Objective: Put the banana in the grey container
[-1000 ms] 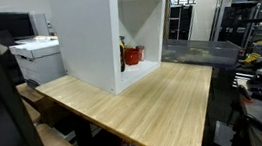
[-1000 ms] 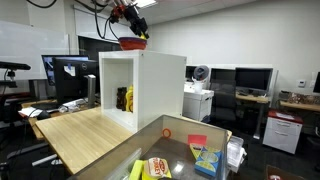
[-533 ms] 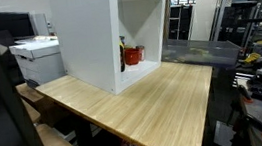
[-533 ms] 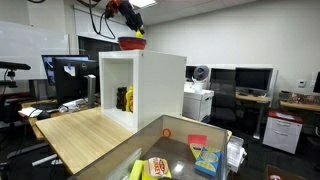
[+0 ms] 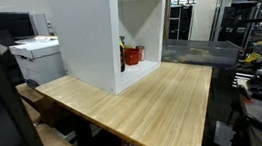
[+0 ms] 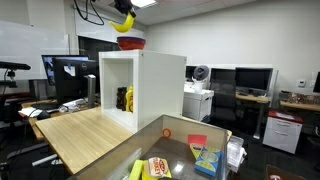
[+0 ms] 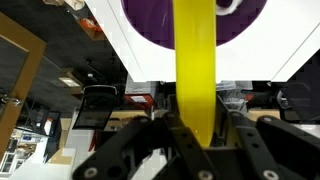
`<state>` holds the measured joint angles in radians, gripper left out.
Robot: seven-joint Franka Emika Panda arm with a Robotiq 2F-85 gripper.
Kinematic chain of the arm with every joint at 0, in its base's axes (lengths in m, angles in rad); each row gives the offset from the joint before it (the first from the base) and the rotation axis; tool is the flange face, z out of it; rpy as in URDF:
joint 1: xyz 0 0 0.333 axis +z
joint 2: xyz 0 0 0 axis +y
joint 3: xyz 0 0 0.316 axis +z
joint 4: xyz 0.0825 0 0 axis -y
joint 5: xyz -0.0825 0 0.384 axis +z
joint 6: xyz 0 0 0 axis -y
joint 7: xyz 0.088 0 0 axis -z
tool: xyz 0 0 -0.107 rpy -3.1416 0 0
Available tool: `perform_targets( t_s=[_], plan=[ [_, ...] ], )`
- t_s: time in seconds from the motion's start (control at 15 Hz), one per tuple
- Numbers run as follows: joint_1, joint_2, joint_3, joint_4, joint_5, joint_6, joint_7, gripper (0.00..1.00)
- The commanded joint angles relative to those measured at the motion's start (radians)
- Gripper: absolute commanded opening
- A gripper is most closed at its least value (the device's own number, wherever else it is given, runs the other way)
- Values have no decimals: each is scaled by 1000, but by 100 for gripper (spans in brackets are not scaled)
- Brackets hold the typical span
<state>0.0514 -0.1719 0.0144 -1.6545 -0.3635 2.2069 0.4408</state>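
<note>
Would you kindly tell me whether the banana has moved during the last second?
Yes. The banana, gripped by the tool, has risen up and leftward, away from the red bowl atop the white box.

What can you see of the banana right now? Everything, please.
The banana is small, bright yellow, plain-skinned and curved like a crescent. It hangs in the air in the gripper, above the red bowl that sits on top of the white box, and appears clear of the bowl. In the wrist view it runs as a smooth yellow strip up the middle, with the jaws closed against both of its sides. Only the gripper touches it. One of its ends shows clearly.
</note>
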Motion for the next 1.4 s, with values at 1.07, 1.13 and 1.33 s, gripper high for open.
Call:
perform_targets(
  t_s=[1.07,1.13,1.33],
  plan=[
    [-147,-483,-153,-647,150,-122,-324,12],
    [-165,-465,-177,-642,151,-123,-343,12],
    [-206,-395,-230,-603,152,-119,-384,12]
  ],
)
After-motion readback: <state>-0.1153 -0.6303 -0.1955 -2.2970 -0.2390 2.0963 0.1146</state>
